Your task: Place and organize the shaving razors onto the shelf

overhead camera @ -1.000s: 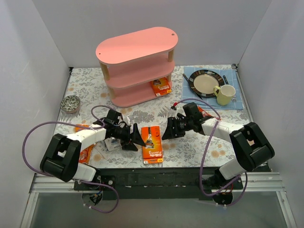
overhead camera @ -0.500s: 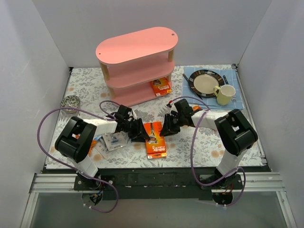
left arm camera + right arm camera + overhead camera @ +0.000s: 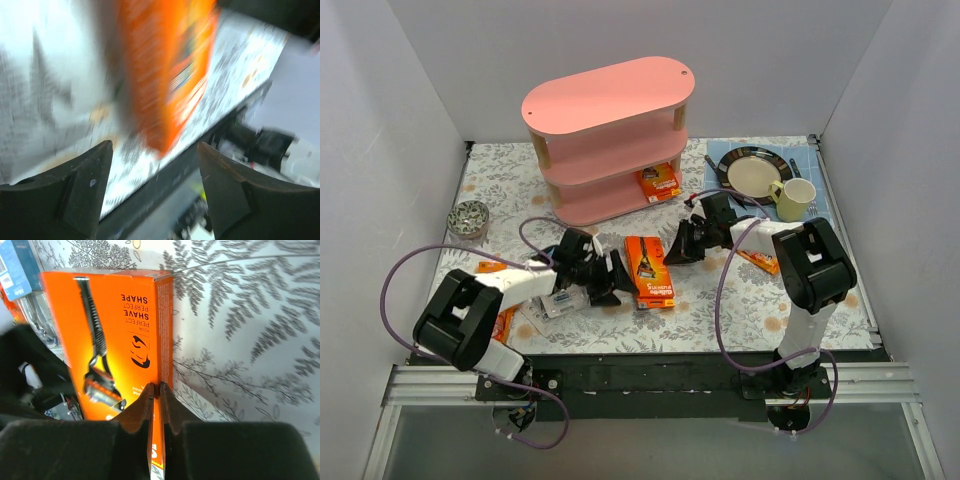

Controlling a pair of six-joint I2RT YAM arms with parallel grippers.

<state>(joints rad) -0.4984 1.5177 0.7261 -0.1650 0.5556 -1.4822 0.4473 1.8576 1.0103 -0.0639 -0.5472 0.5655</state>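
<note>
Mid-frame on the desk (image 3: 725, 312), we are holding the right gripper (image 3: 160, 386) shut against an edge of the orange razor pack (image 3: 650, 272); the left gripper (image 3: 154, 145) is hovering spread alongside. Next, likely reopening the right gripper.

Both arms reach low toward an orange box (image 3: 650, 272). The left arm (image 3: 510, 285) stretches in from the box's left. The left gripper (image 3: 608, 278) sits just beside that edge, its fingers (image 3: 75, 190) spread wide in a blurred wrist view. The right arm (image 3: 810, 265) folds in from the box's right. The right gripper (image 3: 677, 247) is at the far right corner, its fingers (image 3: 142, 412) shut together against the box's edge.
</note>
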